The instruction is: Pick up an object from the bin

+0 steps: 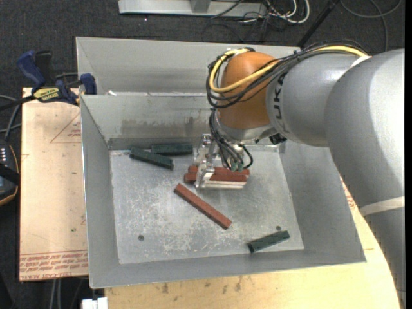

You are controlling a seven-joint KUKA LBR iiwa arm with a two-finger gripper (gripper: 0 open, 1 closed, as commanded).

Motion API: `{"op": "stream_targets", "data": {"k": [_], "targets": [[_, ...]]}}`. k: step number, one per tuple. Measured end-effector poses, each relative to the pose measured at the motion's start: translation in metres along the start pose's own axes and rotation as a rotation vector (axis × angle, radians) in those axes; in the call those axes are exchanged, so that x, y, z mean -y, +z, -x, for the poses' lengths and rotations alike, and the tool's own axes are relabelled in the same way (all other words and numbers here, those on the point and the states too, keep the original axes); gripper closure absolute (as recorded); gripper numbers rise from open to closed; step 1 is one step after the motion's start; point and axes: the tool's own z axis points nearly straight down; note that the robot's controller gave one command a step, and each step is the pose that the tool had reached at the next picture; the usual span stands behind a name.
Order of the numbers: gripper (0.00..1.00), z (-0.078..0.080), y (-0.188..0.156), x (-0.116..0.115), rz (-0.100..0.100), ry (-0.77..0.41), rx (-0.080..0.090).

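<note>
My gripper (206, 165) is low in the middle of the bin, near the back wall. It stands right over the left end of a short red-brown block with a white side (226, 178), which lies flat on the floor. It seems to touch that block. A long red-brown bar (203, 206) lies slantwise just in front of the gripper. Two dark green bars (152, 158) (172, 149) lie to its left along the back wall.
Another dark green bar (268, 241) lies near the bin's front right corner. The arm with its orange cover and cables hangs over the back right of the bin and hides the floor there. The left and front floor is bare metal.
</note>
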Motion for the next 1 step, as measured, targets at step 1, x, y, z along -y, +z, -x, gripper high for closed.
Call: {"op": "stream_targets", "data": {"k": [1], "targets": [[1.0,-0.0111,-0.1294,-0.0048,-0.001,-0.028,-0.002]]}}
